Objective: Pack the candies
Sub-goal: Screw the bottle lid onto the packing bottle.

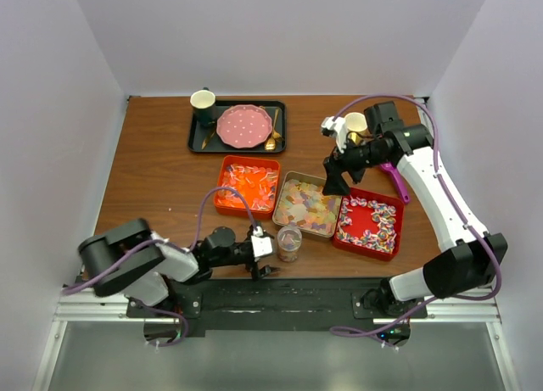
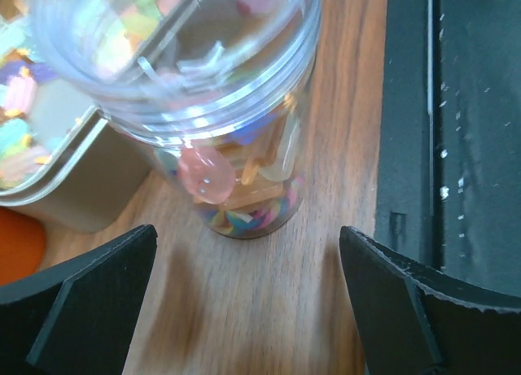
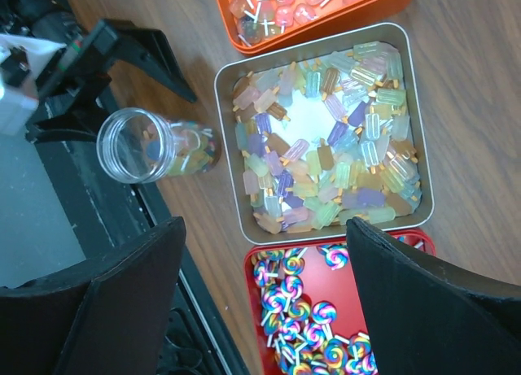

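Observation:
The candies lie in three trays: orange-red pieces [image 1: 248, 183] in an orange tray [image 1: 244, 213], pastel gummies [image 1: 305, 204] in a beige tray [image 3: 220, 98], and swirled pieces [image 1: 370, 223] in a red tray [image 3: 251, 269]. A clear open jar [image 1: 289, 242] stands in front of the trays with some mixed candies at its bottom [image 2: 244, 204]. My left gripper [image 1: 270, 252] is open and empty just left of the jar; in its own view [image 2: 248, 298] the jar stands ahead of the fingers. My right gripper [image 1: 336, 186] hangs open and empty above the border of the beige and red trays [image 3: 264, 306].
A purple scoop [image 1: 394, 181] lies behind the red tray. A black tray [image 1: 197, 141] at the back holds a pink dotted plate [image 1: 244, 125], a dark green cup [image 1: 203, 105] and gold cutlery. A yellow cup [image 1: 357, 122] stands back right. The black base rail [image 2: 456, 131] runs beside the jar.

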### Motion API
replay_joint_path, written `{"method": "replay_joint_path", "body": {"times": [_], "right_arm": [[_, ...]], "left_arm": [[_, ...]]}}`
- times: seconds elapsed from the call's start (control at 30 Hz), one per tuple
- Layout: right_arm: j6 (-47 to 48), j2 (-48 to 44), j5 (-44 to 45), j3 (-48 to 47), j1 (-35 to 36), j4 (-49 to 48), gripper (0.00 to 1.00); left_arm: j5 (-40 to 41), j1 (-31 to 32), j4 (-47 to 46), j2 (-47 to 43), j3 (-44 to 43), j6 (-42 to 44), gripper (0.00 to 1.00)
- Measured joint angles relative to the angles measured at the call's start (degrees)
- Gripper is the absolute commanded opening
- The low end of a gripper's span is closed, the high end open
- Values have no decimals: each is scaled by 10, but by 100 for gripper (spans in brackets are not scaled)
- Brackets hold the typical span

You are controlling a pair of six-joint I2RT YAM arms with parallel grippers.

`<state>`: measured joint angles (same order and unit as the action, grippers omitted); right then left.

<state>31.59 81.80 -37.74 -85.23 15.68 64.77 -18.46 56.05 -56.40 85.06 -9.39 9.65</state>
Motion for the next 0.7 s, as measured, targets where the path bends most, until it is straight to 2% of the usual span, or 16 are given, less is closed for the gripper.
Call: {"method": "replay_joint_path", "body": {"times": [0.1, 0.3, 0.5, 0.7], "right_arm": [[-1, 0, 4, 2, 7, -5, 79], [13, -1, 8, 55, 76, -24, 73], [45, 8, 2, 97, 170, -40, 59], [83, 36, -9, 105, 196, -58, 47]], "left_arm": [[-7, 0, -61, 61, 0, -1, 87], [-33, 0, -140, 99, 0, -16, 86], [-30, 5, -159, 139, -16, -22, 86], [-9, 14, -164, 165, -35, -22, 86]]}}
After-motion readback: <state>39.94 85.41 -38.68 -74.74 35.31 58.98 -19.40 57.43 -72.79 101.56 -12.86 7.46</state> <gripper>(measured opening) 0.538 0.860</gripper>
